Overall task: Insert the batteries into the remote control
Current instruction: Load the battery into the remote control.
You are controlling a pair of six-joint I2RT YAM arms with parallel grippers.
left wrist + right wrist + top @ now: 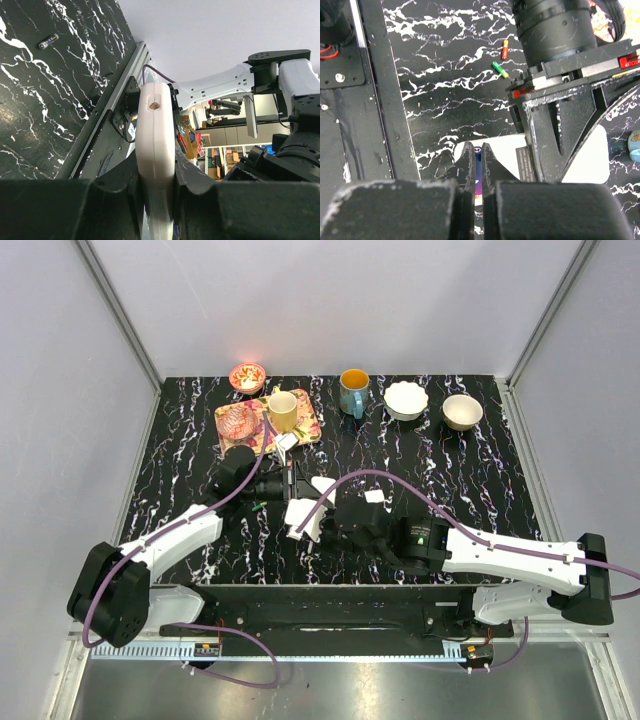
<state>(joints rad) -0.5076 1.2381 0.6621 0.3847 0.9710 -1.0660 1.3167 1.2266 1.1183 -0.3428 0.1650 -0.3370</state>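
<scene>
My left gripper (286,490) is shut on the white remote control (299,513) and holds it above the table. In the left wrist view the remote (156,135) stands edge-on, clamped between the jaws (156,175). My right gripper (320,524) is shut on a purplish battery (478,162), its tip sticking out between the fingertips (476,149) right over the remote's white face (590,162). A red battery (505,49) and a green battery (499,69) lie loose on the black table. Another battery (48,41) lies on the table in the left wrist view.
A flowered tray (304,426) with a pink glass dish (238,421) and a yellow cup (282,410) stands behind the grippers. A blue mug (353,391), two bowls (406,399) (462,411) and a small red bowl (247,376) line the back.
</scene>
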